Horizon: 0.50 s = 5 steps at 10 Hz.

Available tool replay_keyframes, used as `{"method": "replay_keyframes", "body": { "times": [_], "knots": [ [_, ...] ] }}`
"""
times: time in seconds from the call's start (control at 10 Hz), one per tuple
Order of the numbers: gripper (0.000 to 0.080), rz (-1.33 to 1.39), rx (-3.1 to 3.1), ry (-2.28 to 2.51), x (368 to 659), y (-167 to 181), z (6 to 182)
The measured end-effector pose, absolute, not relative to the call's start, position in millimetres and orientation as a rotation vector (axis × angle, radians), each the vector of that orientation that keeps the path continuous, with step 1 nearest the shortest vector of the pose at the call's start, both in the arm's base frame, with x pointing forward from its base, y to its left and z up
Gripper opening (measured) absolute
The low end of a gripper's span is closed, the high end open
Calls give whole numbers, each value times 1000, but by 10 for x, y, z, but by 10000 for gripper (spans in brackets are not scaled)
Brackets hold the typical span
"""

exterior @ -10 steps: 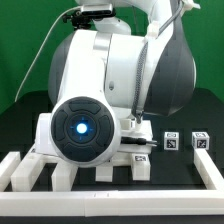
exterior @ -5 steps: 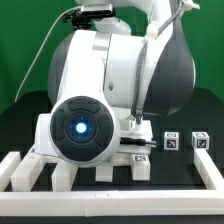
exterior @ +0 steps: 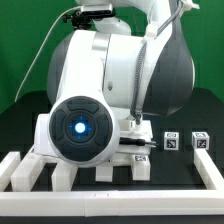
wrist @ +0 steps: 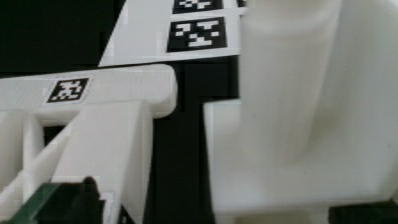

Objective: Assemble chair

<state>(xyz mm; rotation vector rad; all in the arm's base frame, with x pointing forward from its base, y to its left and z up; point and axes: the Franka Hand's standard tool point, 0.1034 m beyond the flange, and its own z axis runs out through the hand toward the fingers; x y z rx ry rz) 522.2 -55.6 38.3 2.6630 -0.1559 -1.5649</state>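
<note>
— Where the wrist view was taken first, what was found closest to the lens?
— A dark rounded shape (wrist: 63,205) was seen, blurred; whether it was a finger could not be told. Next to it a white bar (wrist: 134,88) with one square tag was made out, with slanted struts running from it.
— And the gripper's fingers?
— They were wide open. The gripper was hidden behind the arm in the exterior view, and whether anything was held could not be told.
— What was seen beyond the bar?
— A broad white piece (wrist: 311,120) was seen just beside it, with a dark gap between them. Farther off a flat plate (wrist: 146,40) with two tags was laid slantwise.
— How was the exterior view laid out?
— Low white rails (exterior: 22,172) were placed nearest. Behind them the view was filled by the arm (exterior: 110,70), its round blue-lit cap (exterior: 80,127) turned toward the camera. Tagged chair pieces (exterior: 140,160) were half covered under it on the black table (exterior: 205,115). Two small cubes (exterior: 170,142) were set side by side, apart, toward the exterior view's right. A green backdrop (exterior: 12,40) was seen farthest back.
</note>
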Motion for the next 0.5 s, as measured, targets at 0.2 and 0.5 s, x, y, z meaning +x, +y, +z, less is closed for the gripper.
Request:
{"method": "replay_keyframes", "body": {
  "times": [0.2, 0.5],
  "knots": [
    [649, -1488, 2706, -155, 5384, -582, 539],
    [649, -1128, 2887, -112, 5733, -589, 787]
  ]
}}
